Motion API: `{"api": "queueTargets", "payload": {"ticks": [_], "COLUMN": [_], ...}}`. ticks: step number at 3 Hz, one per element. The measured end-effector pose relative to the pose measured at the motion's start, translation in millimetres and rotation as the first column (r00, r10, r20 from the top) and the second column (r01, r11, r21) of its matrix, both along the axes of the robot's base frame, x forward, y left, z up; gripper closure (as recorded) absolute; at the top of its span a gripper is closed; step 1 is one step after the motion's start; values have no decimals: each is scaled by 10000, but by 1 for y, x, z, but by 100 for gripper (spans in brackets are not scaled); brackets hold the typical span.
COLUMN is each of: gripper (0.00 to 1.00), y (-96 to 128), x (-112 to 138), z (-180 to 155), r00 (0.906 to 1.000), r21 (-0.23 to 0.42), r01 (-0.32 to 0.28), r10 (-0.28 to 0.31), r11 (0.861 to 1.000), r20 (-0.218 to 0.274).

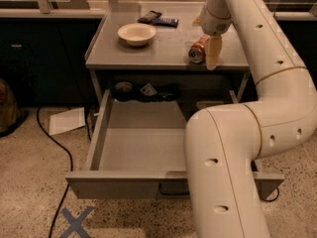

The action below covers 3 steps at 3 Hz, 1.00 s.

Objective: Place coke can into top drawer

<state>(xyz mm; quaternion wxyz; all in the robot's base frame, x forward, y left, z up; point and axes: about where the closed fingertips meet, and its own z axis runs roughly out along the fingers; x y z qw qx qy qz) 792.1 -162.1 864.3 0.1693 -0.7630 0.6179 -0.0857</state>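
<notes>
The coke can (pixel 197 50) lies on its side on the grey tabletop (pixel 148 53), near the front right, with its silver top towards the camera. My gripper (pixel 212 53) reaches down from above and sits right against the can's right side; it is open and does not grip the can. The top drawer (pixel 124 187) is pulled wide open below the tabletop. Its visible inside (pixel 138 143) is bare, and my arm (pixel 228 172) hides its right part.
A cream bowl (pixel 136 33) stands on the tabletop at the left. Dark flat objects (pixel 158 19) lie at the back. Small items (pixel 143 90) sit in the recess behind the drawer. On the floor are a paper (pixel 67 120), a cable (pixel 62 148) and a blue tape cross (pixel 77 222).
</notes>
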Motion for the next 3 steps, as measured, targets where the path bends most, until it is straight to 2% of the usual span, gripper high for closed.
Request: {"api": "queueTargets", "payload": {"ticks": [3], "gripper": [0], "y": [1], "x": [0], "z": [-22], "r00": [9989], "r21": [-293], "r01": [-179], "r10": [166], "r11": [9994], "r20": [-429]}}
